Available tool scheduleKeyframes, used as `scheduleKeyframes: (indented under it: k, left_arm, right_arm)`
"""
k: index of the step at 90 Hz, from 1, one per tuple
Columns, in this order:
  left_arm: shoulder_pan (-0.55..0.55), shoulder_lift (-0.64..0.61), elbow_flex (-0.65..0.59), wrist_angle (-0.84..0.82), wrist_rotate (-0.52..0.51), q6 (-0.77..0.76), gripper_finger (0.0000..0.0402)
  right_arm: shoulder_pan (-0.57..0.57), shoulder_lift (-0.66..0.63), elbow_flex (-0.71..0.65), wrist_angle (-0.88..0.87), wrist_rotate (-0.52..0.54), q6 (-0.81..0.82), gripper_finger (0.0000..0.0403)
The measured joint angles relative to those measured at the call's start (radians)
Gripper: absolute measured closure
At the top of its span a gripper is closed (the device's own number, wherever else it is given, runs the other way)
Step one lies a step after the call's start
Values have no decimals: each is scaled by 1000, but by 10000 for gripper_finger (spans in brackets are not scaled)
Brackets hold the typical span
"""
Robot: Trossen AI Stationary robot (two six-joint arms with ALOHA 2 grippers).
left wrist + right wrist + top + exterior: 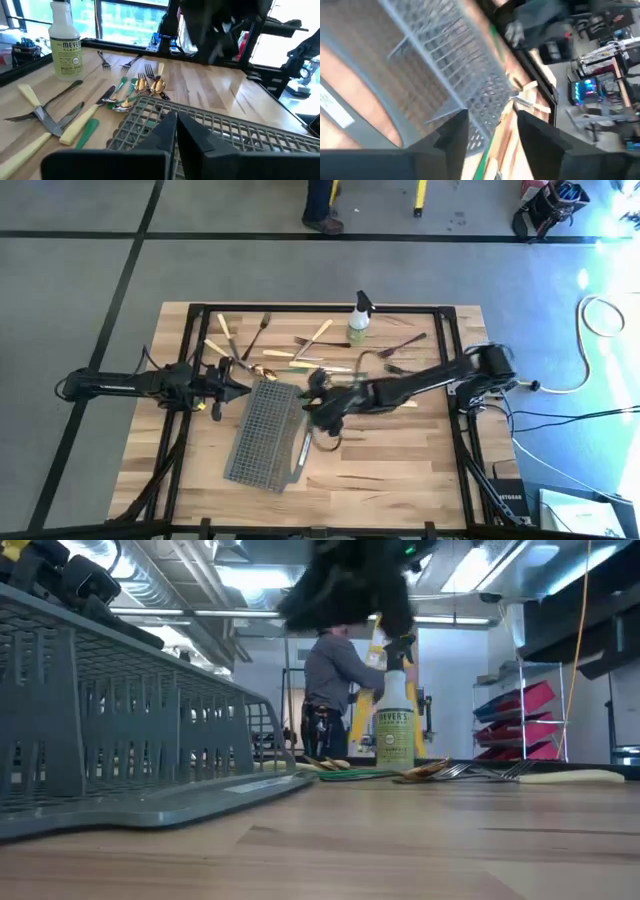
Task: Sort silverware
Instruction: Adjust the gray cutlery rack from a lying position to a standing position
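Note:
The silverware (300, 352) lies scattered flat on the far half of the wooden table: forks, knives and spoons, some gold, some with cream or green handles (100, 107). A grey mesh caddy (262, 435) lies in the middle of the table. My left gripper (240, 389) is shut and holds nothing. It hangs by the caddy's far left corner (150, 112). My right gripper (316, 406) is open over the caddy's far right edge (485, 95). A green-handled piece (487, 150) shows on the table below the gap between its fingers.
A spray bottle (358, 322) stands upright at the far middle among the silverware. A black frame (445, 340) runs round the table. A person (335, 690) stands beyond the far edge. Bare wood lies near the front edge (380, 480).

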Motion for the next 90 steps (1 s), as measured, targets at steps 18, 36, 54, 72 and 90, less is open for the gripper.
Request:
scheduleKeyframes:
  k: [18, 36, 54, 72, 90]
  left_arm:
    - [0, 0, 0, 1, -6, 32, 402]
    - [0, -1, 0, 5, -11, 30, 402]
    - [0, 0, 0, 6, -11, 31, 402]
    - [0, 0, 0, 6, -11, 7, 402]
    - [0, 0, 0, 6, -11, -14, 402]
  right_arm:
    - [44, 116, 60, 36, 22, -175, 205]
    - [71, 182, 60, 161, 49, -260, 203]
    - [72, 249, 60, 208, 76, -283, 203]
    - [72, 287, 61, 337, 112, -305, 203]
    - [70, 367, 59, 445, 132, -389, 203]
